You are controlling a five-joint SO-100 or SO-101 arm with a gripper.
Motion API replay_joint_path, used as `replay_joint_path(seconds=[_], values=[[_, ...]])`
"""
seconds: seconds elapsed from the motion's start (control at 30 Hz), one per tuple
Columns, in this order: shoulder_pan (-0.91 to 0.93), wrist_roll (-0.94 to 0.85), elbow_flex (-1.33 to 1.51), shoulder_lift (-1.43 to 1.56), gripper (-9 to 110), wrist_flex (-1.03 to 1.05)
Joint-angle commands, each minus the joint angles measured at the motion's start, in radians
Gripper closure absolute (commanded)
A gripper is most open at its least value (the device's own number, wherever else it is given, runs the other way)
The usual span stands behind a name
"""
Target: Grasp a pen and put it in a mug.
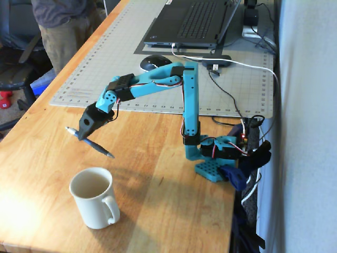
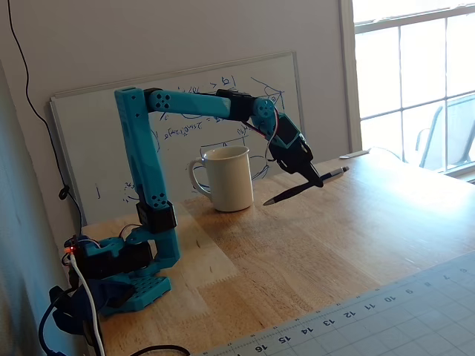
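The cream-white mug (image 1: 95,198) stands upright on the wooden table near its front edge, handle to the lower right; it also shows in the other fixed view (image 2: 228,178), by the whiteboard. My gripper (image 1: 84,132) is shut on the dark pen (image 1: 90,142) near its middle. It holds the pen tilted in the air, above the table and beside the mug. In the other fixed view the gripper (image 2: 312,176) holds the pen (image 2: 304,186) just right of the mug, tip pointing down-left, a little above the tabletop.
A grey cutting mat (image 1: 121,63) covers the table's far part, with a laptop (image 1: 192,21) and a black mouse (image 1: 155,62) on it. A person (image 1: 66,26) stands at the far left. Cables (image 1: 247,68) run by the arm's base (image 1: 216,158). A whiteboard (image 2: 185,126) leans behind the mug.
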Motion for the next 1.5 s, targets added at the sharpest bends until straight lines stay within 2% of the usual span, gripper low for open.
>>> replay_joint_path(seconds=[0.0,0.13,0.3,0.47,0.7,1.1,1.47], values=[[-0.015,-0.008,0.058,0.230,98,-0.259],[-0.041,-0.008,0.181,0.388,98,-0.526],[-0.190,-0.009,0.278,0.511,98,-0.707],[-0.337,-0.058,0.284,0.568,98,-0.712],[-0.512,-0.331,0.304,0.561,98,-0.712],[-0.660,-0.339,0.302,0.405,98,-0.712],[-0.661,-0.339,0.360,0.357,98,-0.712]])
